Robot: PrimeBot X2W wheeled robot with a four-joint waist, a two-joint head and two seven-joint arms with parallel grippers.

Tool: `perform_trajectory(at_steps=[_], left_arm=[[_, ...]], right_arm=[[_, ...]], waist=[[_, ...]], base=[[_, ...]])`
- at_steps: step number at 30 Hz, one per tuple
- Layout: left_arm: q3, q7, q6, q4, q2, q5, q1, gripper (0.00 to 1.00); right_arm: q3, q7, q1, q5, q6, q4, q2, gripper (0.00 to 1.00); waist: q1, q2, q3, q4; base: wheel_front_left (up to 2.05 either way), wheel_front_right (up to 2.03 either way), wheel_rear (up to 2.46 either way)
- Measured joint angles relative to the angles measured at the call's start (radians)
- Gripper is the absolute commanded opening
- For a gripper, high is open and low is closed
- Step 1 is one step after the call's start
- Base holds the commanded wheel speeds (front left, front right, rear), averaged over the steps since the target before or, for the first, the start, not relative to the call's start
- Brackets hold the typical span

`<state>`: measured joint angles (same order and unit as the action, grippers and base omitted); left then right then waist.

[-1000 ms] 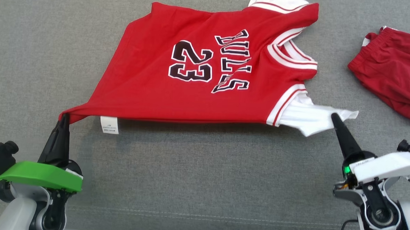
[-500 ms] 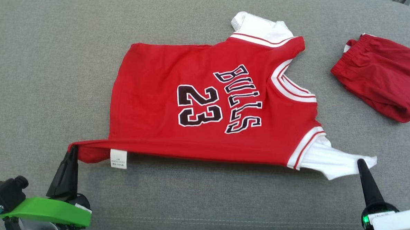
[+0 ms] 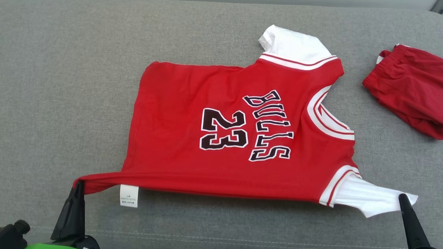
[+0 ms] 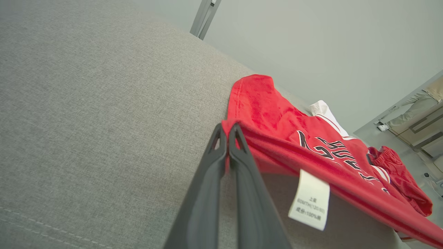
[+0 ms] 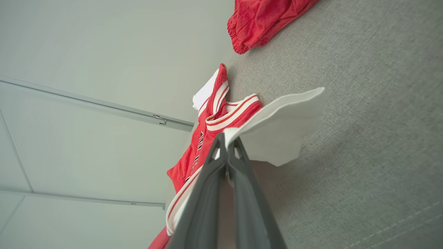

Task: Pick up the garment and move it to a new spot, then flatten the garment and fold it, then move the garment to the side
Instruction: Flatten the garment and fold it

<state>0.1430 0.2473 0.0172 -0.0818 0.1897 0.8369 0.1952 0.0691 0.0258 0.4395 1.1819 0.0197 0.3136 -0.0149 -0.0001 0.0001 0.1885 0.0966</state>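
Shirt [image 3: 224,139] lies on the grey cushion [image 3: 59,76] ahead of both arms, long axis left-right, near edge lifted taut between left end effector [image 3: 78,183] pinching the red hem corner and right end effector [image 3: 402,198] pinching the white sleeve.

Grey cushion [image 3: 59,76] bare at left; red shorts [image 3: 413,91] block right of jersey [image 3: 177,100].

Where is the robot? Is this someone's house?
Probably an indoor room, maybe a home: a grey sofa-like cushion, a red jersey on it, a plain pale wall behind.
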Motion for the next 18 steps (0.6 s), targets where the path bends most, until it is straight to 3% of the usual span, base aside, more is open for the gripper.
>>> perform_trajectory(at_steps=[9, 18], left_arm=[[-0.061, 0.000, 0.000, -0.070, -0.026, -0.039, 0.037, 0.00], [-0.187, 0.000, 0.001, -0.307, -0.026, -0.062, 0.037, 0.00]], right_arm=[[0.005, 0.000, -0.002, 0.009, 0.033, 0.082, -0.006, 0.00], [0.063, -0.022, -0.129, 0.008, 0.061, 0.362, -0.061, 0.00]], waist=[[0.0000, 0.0000, -0.030, 0.006], [0.0000, 0.0000, -0.067, -0.019]], base=[[0.00, 0.00, 0.00], [0.00, 0.00, 0.00]])
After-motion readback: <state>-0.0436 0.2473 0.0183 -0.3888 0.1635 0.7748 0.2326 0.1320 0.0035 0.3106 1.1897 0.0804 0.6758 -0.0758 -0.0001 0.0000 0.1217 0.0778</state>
